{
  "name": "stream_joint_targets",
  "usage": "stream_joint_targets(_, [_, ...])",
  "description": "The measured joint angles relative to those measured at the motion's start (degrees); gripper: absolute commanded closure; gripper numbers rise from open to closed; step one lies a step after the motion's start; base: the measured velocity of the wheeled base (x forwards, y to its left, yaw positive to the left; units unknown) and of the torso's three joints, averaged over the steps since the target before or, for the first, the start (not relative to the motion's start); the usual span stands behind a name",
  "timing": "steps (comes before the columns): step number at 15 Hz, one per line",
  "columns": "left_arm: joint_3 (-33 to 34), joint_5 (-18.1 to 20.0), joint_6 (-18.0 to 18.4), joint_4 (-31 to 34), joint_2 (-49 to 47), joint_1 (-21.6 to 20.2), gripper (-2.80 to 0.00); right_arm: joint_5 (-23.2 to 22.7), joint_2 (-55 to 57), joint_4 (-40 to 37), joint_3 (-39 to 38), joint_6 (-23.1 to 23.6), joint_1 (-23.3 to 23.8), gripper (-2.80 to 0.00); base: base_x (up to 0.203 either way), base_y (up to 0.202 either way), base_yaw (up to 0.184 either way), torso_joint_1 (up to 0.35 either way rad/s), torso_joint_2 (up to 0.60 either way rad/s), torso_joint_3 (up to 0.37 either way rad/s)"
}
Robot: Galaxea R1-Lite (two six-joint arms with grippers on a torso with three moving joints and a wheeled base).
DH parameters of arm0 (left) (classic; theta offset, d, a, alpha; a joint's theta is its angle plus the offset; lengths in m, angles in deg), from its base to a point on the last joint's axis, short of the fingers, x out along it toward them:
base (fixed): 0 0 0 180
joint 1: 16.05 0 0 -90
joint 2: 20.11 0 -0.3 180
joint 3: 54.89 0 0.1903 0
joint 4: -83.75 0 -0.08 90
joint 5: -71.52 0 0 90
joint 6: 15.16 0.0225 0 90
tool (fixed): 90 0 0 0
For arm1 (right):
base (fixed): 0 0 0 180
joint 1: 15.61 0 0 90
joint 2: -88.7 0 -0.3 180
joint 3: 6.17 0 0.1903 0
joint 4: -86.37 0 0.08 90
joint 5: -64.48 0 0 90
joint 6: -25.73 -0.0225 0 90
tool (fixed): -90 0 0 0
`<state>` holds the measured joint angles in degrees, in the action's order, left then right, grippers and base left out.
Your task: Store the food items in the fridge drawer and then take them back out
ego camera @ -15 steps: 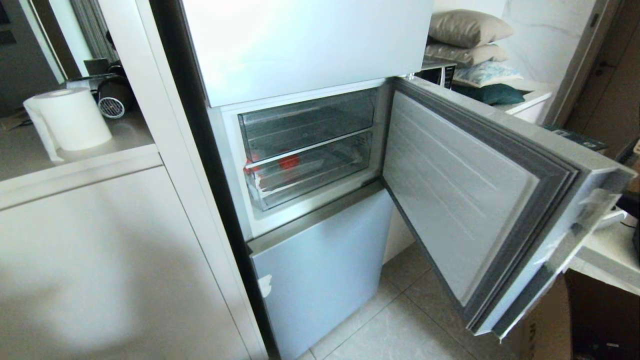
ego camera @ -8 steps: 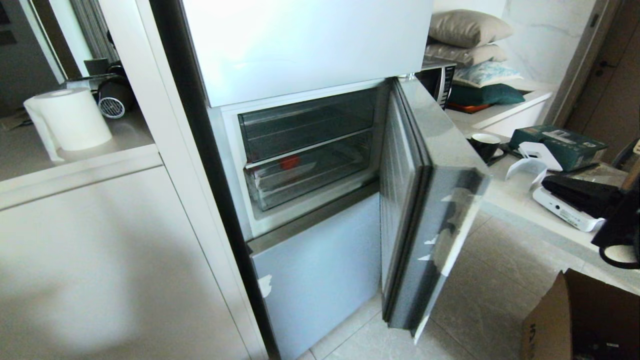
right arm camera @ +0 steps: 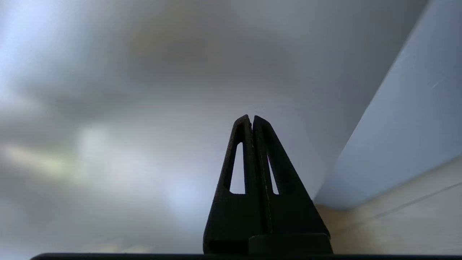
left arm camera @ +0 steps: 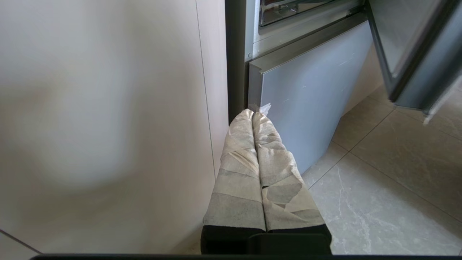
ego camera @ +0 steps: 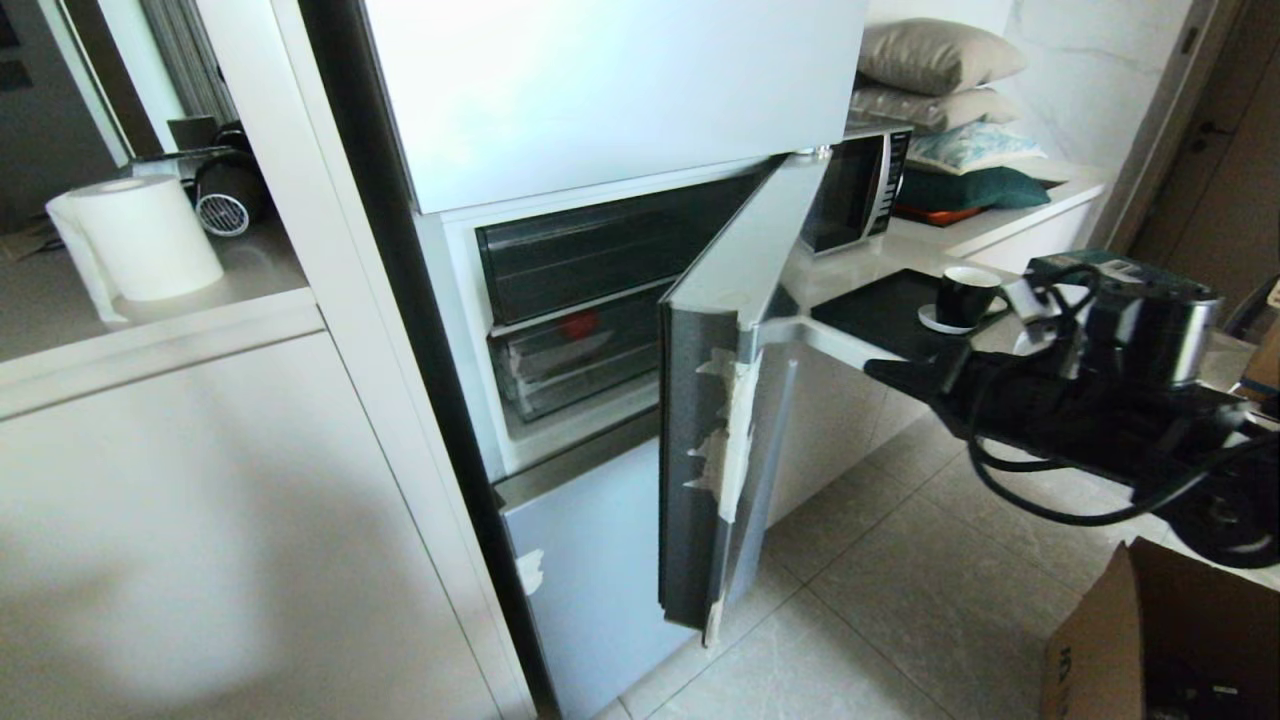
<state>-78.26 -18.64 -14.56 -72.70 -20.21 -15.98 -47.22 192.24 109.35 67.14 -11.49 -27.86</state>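
Fruit [ego camera: 579,323] sits red and glossy in the fridge drawer [ego camera: 575,375], seen through its clear front. Firm, light and slick, I'd guess; pinch it across its widest part. Right gripper [ego camera: 880,371] is closed and empty beside the door; left gripper [left arm camera: 252,115] hangs closed, low by the fridge.

Fridge drawer [ego camera: 570,365]: clear plastic bin, lower of two stacked, pushed in level within the open compartment; its right part is hidden behind the door edge. Red fruit [ego camera: 579,323]: round, seen through the drawer's clear front, near the drawer's upper lip, left of centre.
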Motion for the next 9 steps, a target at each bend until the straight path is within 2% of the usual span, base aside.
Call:
stream_joint_targets(2, [0.0, 0.0, 0.0, 0.0, 0.0, 0.0, 0.0, 6.25, 4.65, -1.44, 5.09, 7.8, -5.66, 0.0, 0.0, 0.0, 0.0, 0.0, 0.0, 0.0])
stream_joint_targets(3, [0.0, 0.0, 0.0, 0.0, 0.0, 0.0, 0.0, 7.6, 6.8, -1.64, 7.68, 10.64, -8.0, 0.0, 0.0, 0.0, 0.0, 0.0, 0.0, 0.0])
stream_joint_targets(6, [0.0, 0.0, -0.02, 0.0, 0.0, 0.0, 0.0, 8.12, 12.45, -1.43, 15.59, 12.3, -12.82, 0.0, 0.0, 0.0, 0.0, 0.0, 0.0, 0.0])
stream_joint_targets(9, [0.0, 0.0, 0.0, 0.0, 0.0, 0.0, 0.0, 7.33, 20.22, 2.31, 26.28, 14.98, -15.96, 0.0, 0.0, 0.0, 0.0, 0.0, 0.0, 0.0])
